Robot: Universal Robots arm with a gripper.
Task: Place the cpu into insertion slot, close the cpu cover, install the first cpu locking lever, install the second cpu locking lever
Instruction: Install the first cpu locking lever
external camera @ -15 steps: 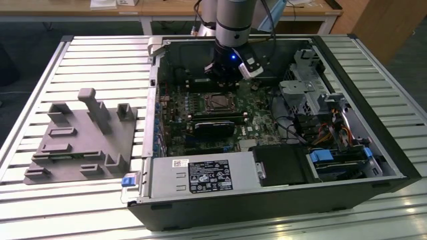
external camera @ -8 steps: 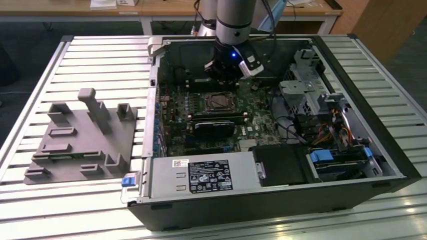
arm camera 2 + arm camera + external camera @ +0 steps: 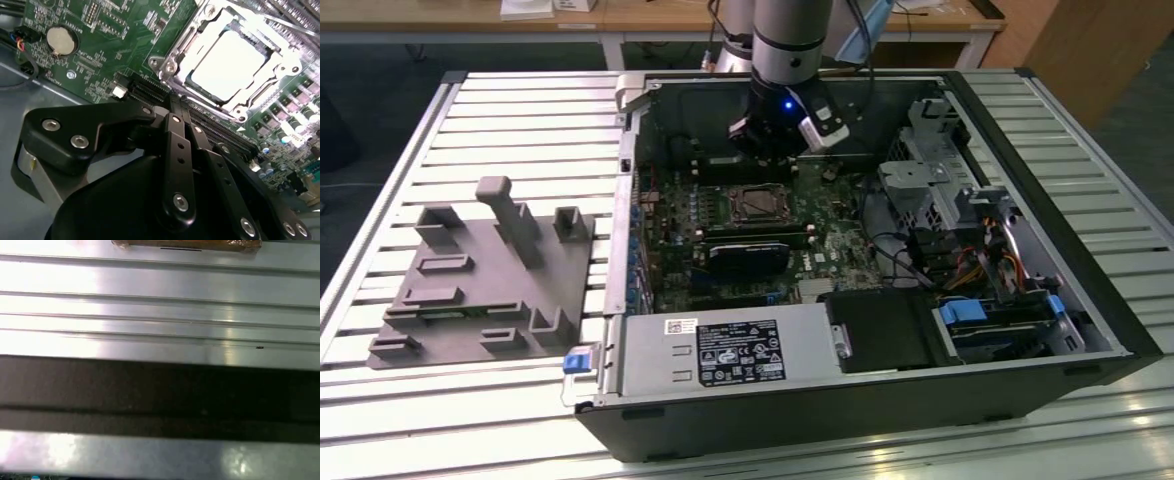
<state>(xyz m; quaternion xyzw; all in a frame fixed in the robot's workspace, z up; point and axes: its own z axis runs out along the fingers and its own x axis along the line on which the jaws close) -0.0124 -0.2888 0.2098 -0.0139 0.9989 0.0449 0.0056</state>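
Inside the open computer case, the cpu (image 3: 227, 62) lies flat in the insertion slot (image 3: 758, 205) on the green motherboard, its silver top glaring bright. The cpu cover (image 3: 170, 62), a silvery metal frame, lies around the chip and looks flat on it. I cannot make out how the locking levers stand. My gripper (image 3: 769, 160) hangs over the board just behind the socket in the exterior view. In the second wrist view its black fingers (image 3: 176, 131) lie pressed together, with the gripper (image 3: 173, 100) a short way off the frame's corner and nothing seen between them.
The black case (image 3: 1067, 330) rests on a slatted aluminium table (image 3: 160, 310). A power-supply box (image 3: 720, 352) fills its near side, and drive cages and cables (image 3: 961, 230) sit at the exterior view's right. A grey fixture (image 3: 480, 275) stands on the table at the exterior view's left.
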